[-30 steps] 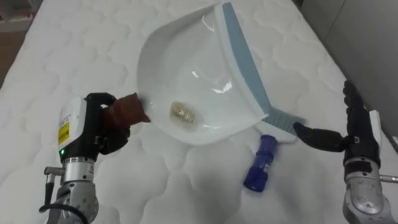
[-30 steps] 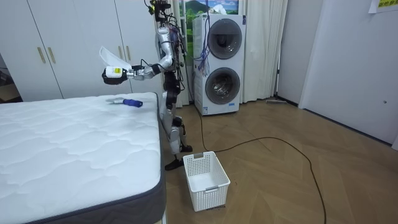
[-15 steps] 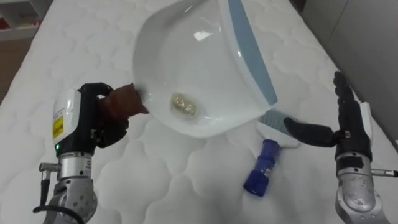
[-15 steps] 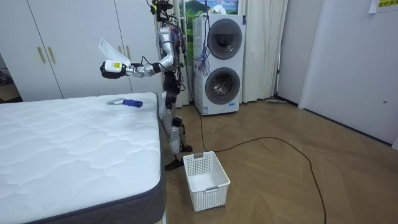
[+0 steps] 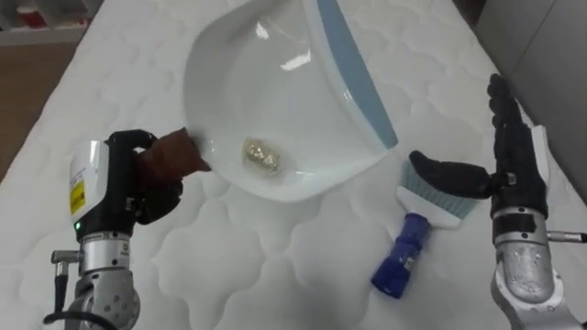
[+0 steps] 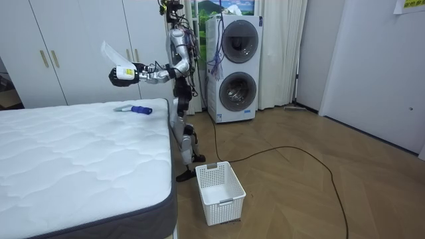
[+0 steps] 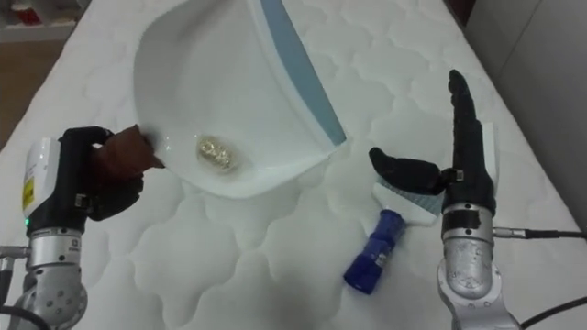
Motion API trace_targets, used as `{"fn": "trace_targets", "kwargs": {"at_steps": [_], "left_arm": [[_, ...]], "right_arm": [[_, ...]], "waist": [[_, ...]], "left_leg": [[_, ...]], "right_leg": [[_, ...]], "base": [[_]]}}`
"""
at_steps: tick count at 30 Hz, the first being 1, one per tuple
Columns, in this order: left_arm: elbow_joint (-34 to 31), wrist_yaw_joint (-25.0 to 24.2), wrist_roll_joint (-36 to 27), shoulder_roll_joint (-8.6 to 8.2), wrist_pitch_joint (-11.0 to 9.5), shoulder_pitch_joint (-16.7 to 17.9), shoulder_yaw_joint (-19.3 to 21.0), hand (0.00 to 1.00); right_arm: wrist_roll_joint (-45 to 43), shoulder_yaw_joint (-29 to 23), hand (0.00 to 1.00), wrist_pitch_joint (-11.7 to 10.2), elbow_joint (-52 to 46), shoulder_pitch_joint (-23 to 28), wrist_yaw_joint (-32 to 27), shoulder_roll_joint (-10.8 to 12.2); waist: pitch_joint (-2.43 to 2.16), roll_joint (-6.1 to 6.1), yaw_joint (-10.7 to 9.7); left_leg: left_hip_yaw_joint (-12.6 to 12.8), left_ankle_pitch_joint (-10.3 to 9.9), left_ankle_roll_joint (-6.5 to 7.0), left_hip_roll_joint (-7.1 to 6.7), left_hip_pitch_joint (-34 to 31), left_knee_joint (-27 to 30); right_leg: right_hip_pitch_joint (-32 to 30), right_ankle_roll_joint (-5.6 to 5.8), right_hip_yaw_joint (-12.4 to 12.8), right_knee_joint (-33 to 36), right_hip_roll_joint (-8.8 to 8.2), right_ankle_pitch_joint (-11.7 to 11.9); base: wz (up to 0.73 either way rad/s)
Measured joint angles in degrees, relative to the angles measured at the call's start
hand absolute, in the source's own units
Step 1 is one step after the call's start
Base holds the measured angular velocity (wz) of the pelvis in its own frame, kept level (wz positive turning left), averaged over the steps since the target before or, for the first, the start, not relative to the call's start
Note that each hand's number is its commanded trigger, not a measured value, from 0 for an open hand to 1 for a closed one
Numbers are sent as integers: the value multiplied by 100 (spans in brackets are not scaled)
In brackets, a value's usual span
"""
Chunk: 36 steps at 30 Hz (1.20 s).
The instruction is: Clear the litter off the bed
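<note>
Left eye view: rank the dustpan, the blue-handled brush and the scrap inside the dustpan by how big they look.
1. dustpan, clearly largest, though held above the bed, nearer the camera.
2. brush.
3. scrap, smallest.

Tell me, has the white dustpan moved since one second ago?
Yes. In the room view the dustpan has risen farther above the mattress, where the brush lies, and it has tipped more upright.
</note>
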Motion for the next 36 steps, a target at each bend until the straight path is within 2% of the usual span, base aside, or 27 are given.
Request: {"fn": "trace_targets", "kwargs": {"at_steps": [2, 5, 6, 8, 10, 13, 19, 21, 22, 23, 24, 25, 26, 27, 28, 29, 30, 31, 32, 33, 34, 35, 36], "left_arm": [[-8, 0, -11, -14, 0, 0, 34, 100], [-26, 0, -4, -27, 0, 0, 39, 100], [-33, 0, -2, -28, 0, 0, 45, 100], [-60, 1, 1, -28, 0, 0, 47, 100], [-70, 1, 1, -28, -5, -17, 53, 100], [-70, 1, 12, -29, -5, -15, 55, 100], [-73, -78, 38, -76, -3, 14, 59, 100], [-74, -183, 61, -180, -3, 46, 45, 100], [-73, -218, 58, -191, -1, 50, 42, 100], [-73, -218, 49, -200, -1, 46, 46, 100], [-64, -222, 55, -233, 6, 58, 58, 100], [-54, -233, 68, -273, 8, 83, 50, 100], [-54, -241, 120, -323, 8, 135, 26, 100], [-51, -254, 161, -361, 8, 157, -21, 100], [-48, -266, 153, -371, 8, 149, -46, 100], [-27, -321, 150, -380, 8, 164, -41, 100], [9, -367, 157, -388, 12, 168, -20, 100], [17, -394, 160, -390, 14, 168, -20, 100], [20, -480, 172, -403, 11, 164, -31, 100], [29, -521, 205, -411, 11, 165, -45, 100], [36, -556, 208, -400, 11, 171, -43, 100], [86, -593, 208, -391, 27, 214, -43, 100], [89, -598, 214, -393, 55, 284, -46, 100]], "right_arm": [[-90, 0, 0, 0, -8, -7, 0, 0], [-97, 5, 0, 0, -33, -8, -2, 14], [-92, 3, 0, 0, -81, -8, -4, 22], [-99, 0, 0, -15, -119, -10, -36, 63], [-203, -1, 0, -19, -118, -10, -81, 130], [-220, -2, 0, -19, -118, -9, -87, 131], [-218, 37, 0, -54, -258, -8, -49, 131], [-221, 64, 0, -54, -258, 47, -43, 151], [-224, 62, 0, -55, -258, 64, -43, 179], [-228, 63, 0, -58, -261, 46, -43, 181], [-297, 63, 0, -62, -274, 16, -53, 182], [-311, 65, 0, -72, -290, 40, -77, 159], [-345, 68, 0, -83, -289, 67, -139, 126], [-345, 61, 0, -90, -288, 121, -217, 79], [-349, 47, 0, -91, -282, 136, -240, 80], [-409, 47, 0, -87, -225, 150, -217, 151], [-445, 51, 0, -87, -205, 152, -111, 232], [-444, 50, 0, -86, -205, 155, -67, 262], [-445, 39, 0, -80, -204, 154, -19, 311], [-466, 8, 0, -62, -204, 153, 13, 359], [-475, 5, 0, -49, -204, 161, 18, 373], [-504, -4, 0, -43, -205, 195, 33, 369], [-525, -62, 0, -52, -207, 194, 71, 348]], "waist": [[16, -36, -22], [25, -71, -21], [22, -86, -17], [27, -113, -25], [26, -142, -69], [31, -156, -47], [24, -175, 254], [28, -157, 269], [19, -177, 258], [23, -197, 271], [23, -213, 334], [11, -173, 319], [20, -130, 278], [50, -143, 97], [67, -112, 14], [71, -92, -35], [74, -85, -75], [70, -77, -99], [72, -25, -166], [141, -28, -199], [164, -64, -191], [138, -160, -206], [95, -229, -187]], "left_leg": [[-126, 4, 18, -61, -7, 9], [-319, 14, 49, -102, -33, 16], [-405, 21, 61, -156, -66, 18], [-531, 32, 78, -169, -100, 22], [-789, 41, 93, -258, -177, 74], [-999, 46, 100, -280, -226, 122], [-1306, 61, 77, -319, -391, 195], [-1730, 86, 43, -325, -384, 262], [-2029, 100, 18, -350, -437, 300], [-2092, 114, -4, -371, -486, 323], [-2216, 149, -58, -448, -622, 377], [-2259, 188, -78, -508, -703, 400], [-2099, 389, -71, -530, -791, 251], [-1296, 600, 83, -414, -793, 27], [-721, 538, 150, -316, -838, 137], [83, 119, 180, -34, -935, 748], [581, -301, 119, 354, -947, 1390], [723, -479, 43, 547, -935, 1636], [886, -705, -126, 860, -878, 1858], [864, -813, -55, 872, -891, 1812], [774, -834, -2, 793, -893, 1767], [514, -772, 2, 508, -898, 1584], [223, -687, -92, 204, -850, 1376]], "right_leg": [[61, 56, -105, -6, -20, -35], [127, 60, -178, -7, -43, -37], [132, 62, -177, -7, -48, -38], [151, 63, -179, -6, -52, -38], [197, 65, -158, -18, -48, -39], [215, 97, -128, -24, -47, -59], [196, 155, -209, 39, -9, -95], [80, 196, -464, 475, 5, -168], [65, 146, -292, 304, 71, -266], [26, 118, -193, 55, 104, -262], [-89, -134, -181, -219, 158, -117], [-67, -124, -429, -191, 147, -90], [-54, -142, -860, -191, 103, -77], [-22, -155, -1386, -216, 28, -78], [-35, -160, -1647, -210, 21, -83], [-7, -174, -2116, -174, 24, -91], [73, -171, -2519, -115, 34, -101], [102, -155, -2668, -71, 37, -128], [136, -106, -2903, 125, 10, -216], [170, -28, -3079, 342, -69, -319], [165, 17, -3121, 418, -142, -397], [97, 81, -3108, 580, -307, -453], [36, 105, -3000, 653, -440, -454]], "base": [[35], [38], [46], [43], [55], [46], [29], [70], [83], [77], [65], [98], [143], [157], [157], [116], [101], [99], [103], [97], [90], [86], [86]]}}
